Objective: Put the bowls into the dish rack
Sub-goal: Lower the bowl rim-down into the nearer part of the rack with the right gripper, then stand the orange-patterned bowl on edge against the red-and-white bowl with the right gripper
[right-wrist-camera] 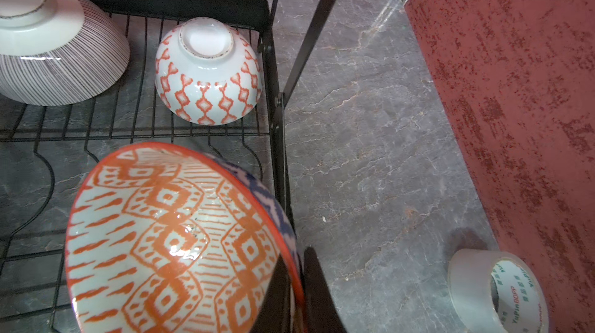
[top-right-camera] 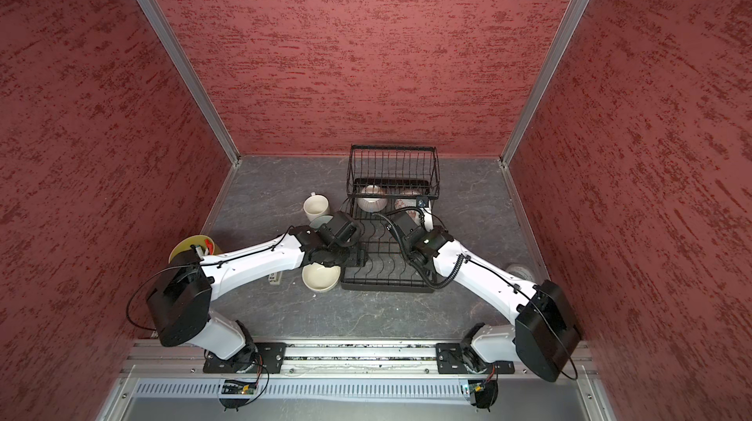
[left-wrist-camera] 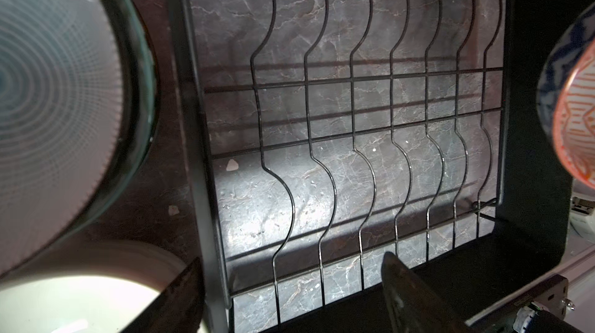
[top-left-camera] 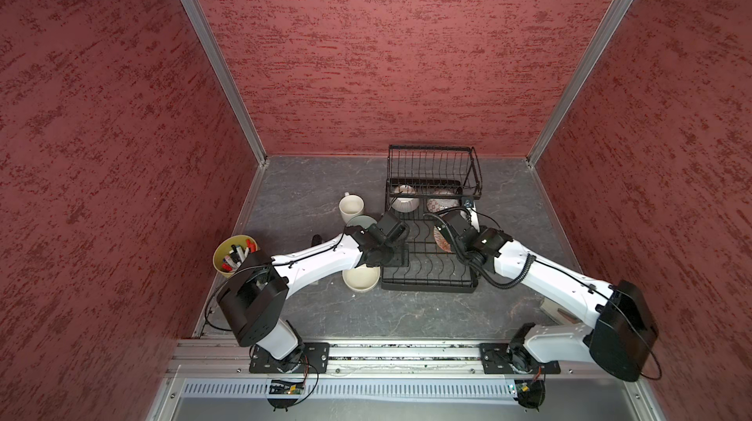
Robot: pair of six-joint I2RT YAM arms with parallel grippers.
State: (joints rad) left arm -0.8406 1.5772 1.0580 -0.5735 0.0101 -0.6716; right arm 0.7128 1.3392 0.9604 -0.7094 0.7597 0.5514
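Note:
The black wire dish rack point(top-left-camera: 427, 287) point(top-right-camera: 386, 288) stands at the back middle of the table. A striped bowl point(right-wrist-camera: 58, 57) point(top-left-camera: 405, 204) and an orange-diamond bowl point(right-wrist-camera: 206, 80) point(top-left-camera: 438, 205) lie upside down at its far end. My right gripper point(right-wrist-camera: 297, 257) is shut on the rim of a bowl point(right-wrist-camera: 167, 235) point(top-left-camera: 440, 238), orange-patterned inside and navy zigzag outside. That bowl is tilted on edge over the rack's right side. My left gripper point(left-wrist-camera: 289, 259) point(top-left-camera: 396, 257) is open and empty over the rack's wavy dividers point(left-wrist-camera: 322, 154). A pale green bowl point(top-left-camera: 360, 221) point(left-wrist-camera: 48, 90) and a cream bowl point(top-left-camera: 360, 279) point(left-wrist-camera: 80, 299) sit on the table left of the rack.
A cream mug point(top-left-camera: 351, 207) stands behind the green bowl. A yellow-green pot of markers point(top-left-camera: 234, 256) is at the far left, partly under the left arm. A roll of clear tape point(right-wrist-camera: 495, 292) point(top-right-camera: 519, 272) lies by the right wall. The rack's upper basket point(top-left-camera: 431, 170) overhangs its far end.

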